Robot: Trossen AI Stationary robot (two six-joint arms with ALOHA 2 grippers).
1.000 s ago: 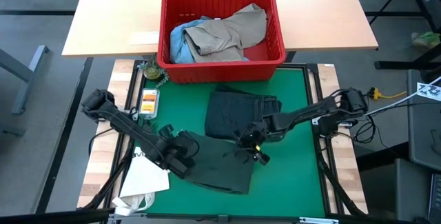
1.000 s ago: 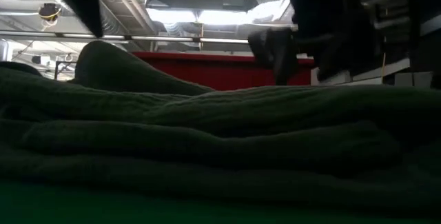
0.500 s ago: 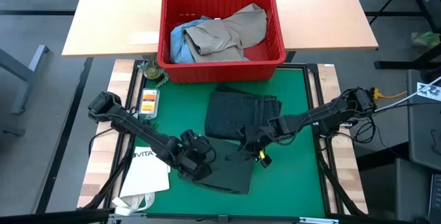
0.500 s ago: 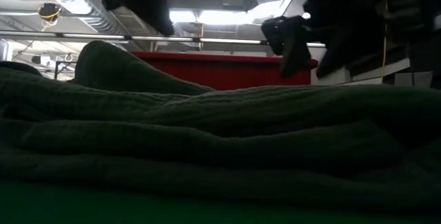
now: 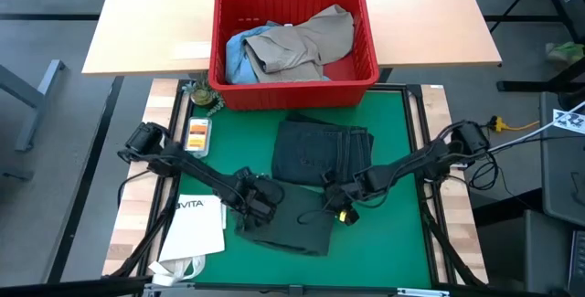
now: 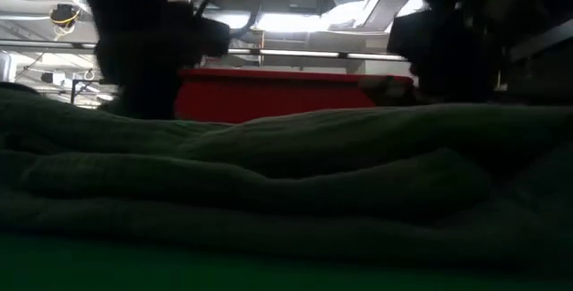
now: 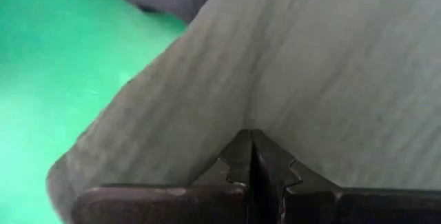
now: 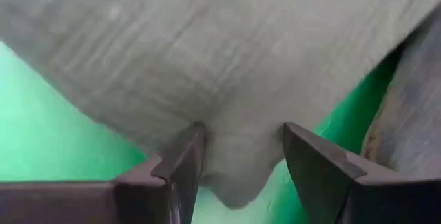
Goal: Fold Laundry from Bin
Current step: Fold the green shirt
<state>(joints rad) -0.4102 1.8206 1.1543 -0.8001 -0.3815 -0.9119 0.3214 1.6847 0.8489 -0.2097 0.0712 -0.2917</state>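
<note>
The dark green shirt (image 5: 294, 222) lies folded on the green mat (image 5: 393, 242), near its front edge. My left gripper (image 5: 262, 202) is shut and rests on the shirt's left part. My right gripper (image 5: 336, 204) is open at the shirt's right edge, with a corner of the cloth (image 8: 234, 176) between its fingers. The dark trousers (image 5: 322, 151) lie folded just behind. The red bin (image 5: 292, 91) at the back holds a khaki garment (image 5: 306, 41) and light blue jeans (image 5: 236, 55). My left gripper presses its shut fingertips (image 7: 251, 148) down on the shirt's upper layer (image 7: 255, 93), slanting steeply from above. A crease runs away from the tips. The shirt lies flat on the mat under them. My right gripper's open fingers (image 8: 189, 148) stand on either side of the shirt's corner; whether they touch it, I cannot tell.
A white paper bag (image 5: 196, 228) lies at the mat's near left. A small packet (image 5: 196, 134) and a dark green object (image 5: 203, 96) lie at the mat's back left edge. Bare mat shows right of the shirt.
My left gripper has come down and toward the right onto the shirt; the hump at the shirt's left end has been pressed flat. My right gripper has sunk and tipped further downward to the shirt's right edge, staying open.
</note>
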